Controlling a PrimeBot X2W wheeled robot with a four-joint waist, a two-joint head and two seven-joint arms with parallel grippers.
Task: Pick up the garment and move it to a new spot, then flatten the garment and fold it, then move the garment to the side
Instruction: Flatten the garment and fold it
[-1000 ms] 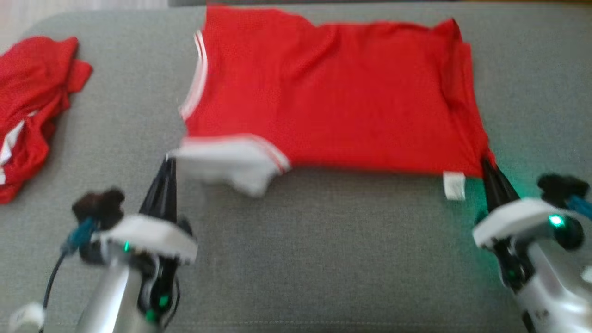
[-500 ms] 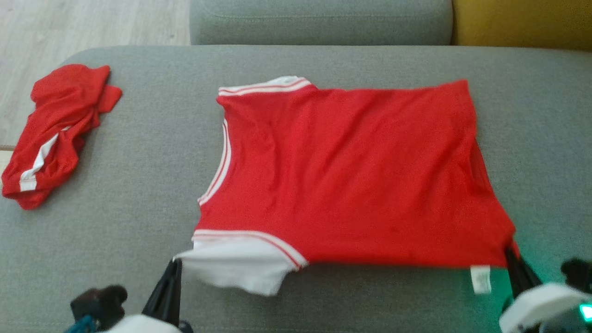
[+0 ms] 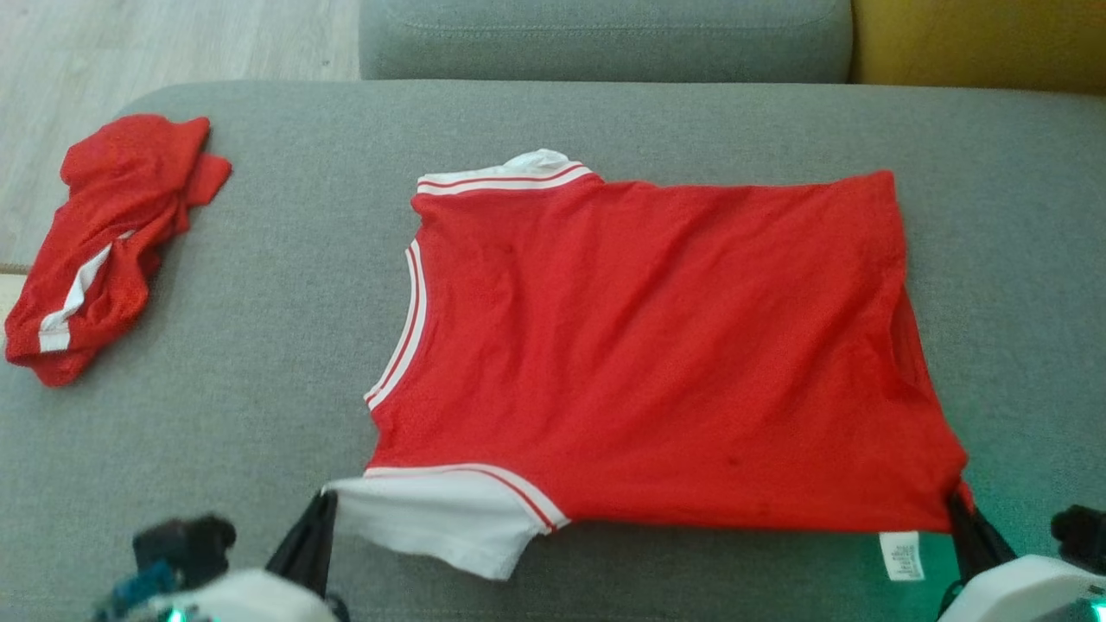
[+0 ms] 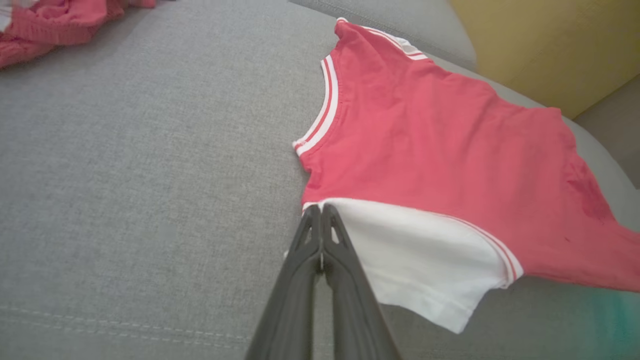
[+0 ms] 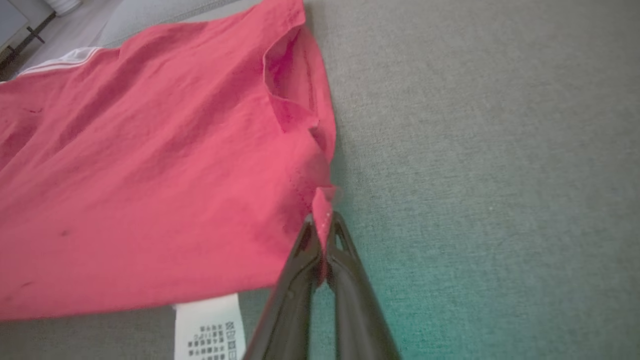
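A wide grey woven cushion [image 3: 259, 415] lies in soft, even light, a stitched seam crossing its near side. Beyond it are a second grey cushion [image 3: 605, 43], a mustard-yellow panel [image 3: 976, 43] and pale wood floor [image 3: 173, 43]

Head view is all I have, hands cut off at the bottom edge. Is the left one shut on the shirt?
Observer: Yes. In the left wrist view the left hand is shut, its tips pinching the white sleeve of the shirt.
Operator: Right one?
Observer: The right hand is shut on the red hem corner. A bit of cloth pokes up between its tips.
Operator: Edge flat beyond that grip?
Observer: No. In the right wrist view it is doubled over into an open fold.
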